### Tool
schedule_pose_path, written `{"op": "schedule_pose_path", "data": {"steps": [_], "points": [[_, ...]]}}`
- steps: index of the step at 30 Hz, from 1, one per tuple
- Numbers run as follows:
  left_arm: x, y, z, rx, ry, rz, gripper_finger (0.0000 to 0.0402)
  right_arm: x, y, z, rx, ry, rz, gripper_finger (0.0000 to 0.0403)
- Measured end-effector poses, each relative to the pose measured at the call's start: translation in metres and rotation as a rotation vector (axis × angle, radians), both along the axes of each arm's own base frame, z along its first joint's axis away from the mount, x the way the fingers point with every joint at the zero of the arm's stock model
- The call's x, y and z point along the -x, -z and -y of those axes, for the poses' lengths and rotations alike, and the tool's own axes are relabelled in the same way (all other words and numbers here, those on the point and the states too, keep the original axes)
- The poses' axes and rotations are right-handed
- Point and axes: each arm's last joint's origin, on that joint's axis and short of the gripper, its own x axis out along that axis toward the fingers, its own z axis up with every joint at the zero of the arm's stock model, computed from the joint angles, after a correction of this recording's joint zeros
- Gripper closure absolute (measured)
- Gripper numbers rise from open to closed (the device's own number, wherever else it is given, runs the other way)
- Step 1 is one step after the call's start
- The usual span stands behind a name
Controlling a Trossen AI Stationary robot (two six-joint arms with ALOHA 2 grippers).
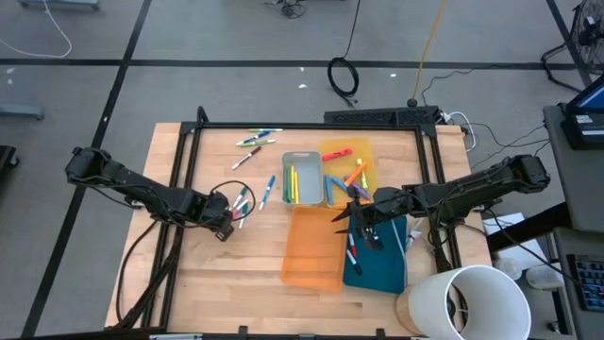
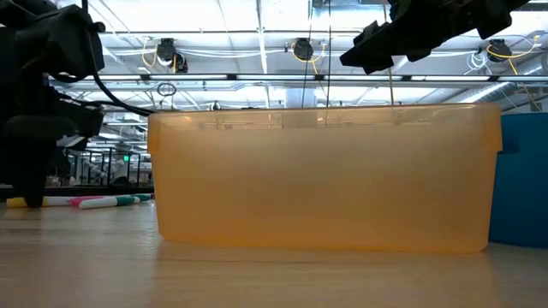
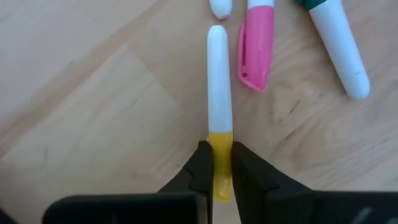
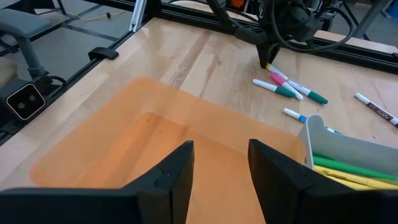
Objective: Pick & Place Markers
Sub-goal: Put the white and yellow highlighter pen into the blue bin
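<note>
The pale wooden tabletop [image 3: 93, 93] looked smooth and matt, grain showing. The yellow-and-white plastic marker [image 3: 219, 112] had a slight gloss, like the pink plastic cap [image 3: 256, 46] at upper right. The translucent orange plastic tray [image 2: 325, 180] looked frosted, and the matt black fingers [image 3: 200, 177] looked like plastic.

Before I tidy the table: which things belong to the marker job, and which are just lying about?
Job:
- yellow-capped marker in the left gripper
- loose markers
- orange tray under the open right gripper
- grey tray

Lying about:
- white bucket
- cable coil
</note>
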Motion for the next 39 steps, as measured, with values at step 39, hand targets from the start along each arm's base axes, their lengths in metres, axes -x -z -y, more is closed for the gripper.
{"op": "schedule_pose_path", "data": {"steps": [39], "points": [[-0.143,-0.119,0.001,-0.667,0.998,1.059,0.0364,-0.064,-0.007,0.015,0.054,0.054,0.493,0.0215]]}}
